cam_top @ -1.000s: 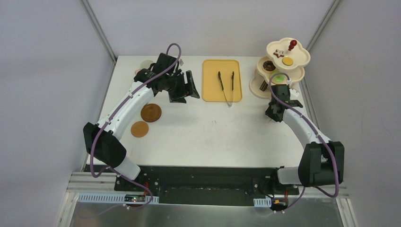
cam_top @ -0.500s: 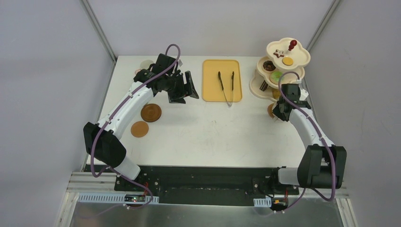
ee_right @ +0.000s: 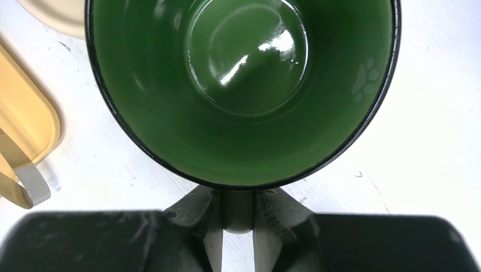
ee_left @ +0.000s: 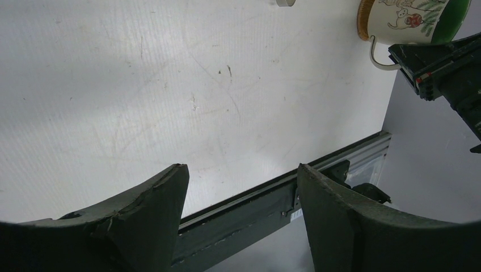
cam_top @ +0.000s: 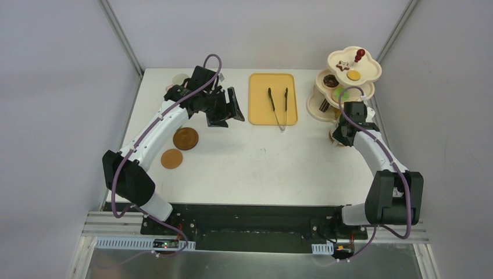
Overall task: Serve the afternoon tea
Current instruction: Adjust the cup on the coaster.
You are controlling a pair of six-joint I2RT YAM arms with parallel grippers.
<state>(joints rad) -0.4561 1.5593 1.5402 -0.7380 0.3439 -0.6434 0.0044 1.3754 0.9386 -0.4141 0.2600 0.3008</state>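
We see the right gripper (ee_right: 237, 212) with its jaws clenched on the handle of the green-lined patterned mug (ee_right: 244, 85). The thin handle sits pinched between the two black fingers (ee_right: 195, 207). The mug is at 3 o'clock on the white table (cam_top: 261, 157), just in front of the cream three-tier stand (cam_top: 318, 107). A round brown coaster (ee_left: 362, 20) peeks out from under the mug, and the mug looks like it sits on it. The inside of the mug is shiny and green, with a little paw print near the rim.

The stand is at 2 o'clock, with a red knob (cam_top: 360, 54) on top and small colourful toy pastries (cam_top: 353, 75) on its tiers.

The left gripper (cam_top: 227, 110) hangs at 11 o'clock with its jaws released and wide apart, holding nothing. Below it, at 9 o'clock, lie a dark brown round coaster (cam_top: 185, 138) and a lighter brown round coaster (cam_top: 171, 158), close together.

A yellow rectangular tray (cam_top: 258, 99) is at 12 o'clock, with black tongs (cam_top: 278, 107) lying on it.
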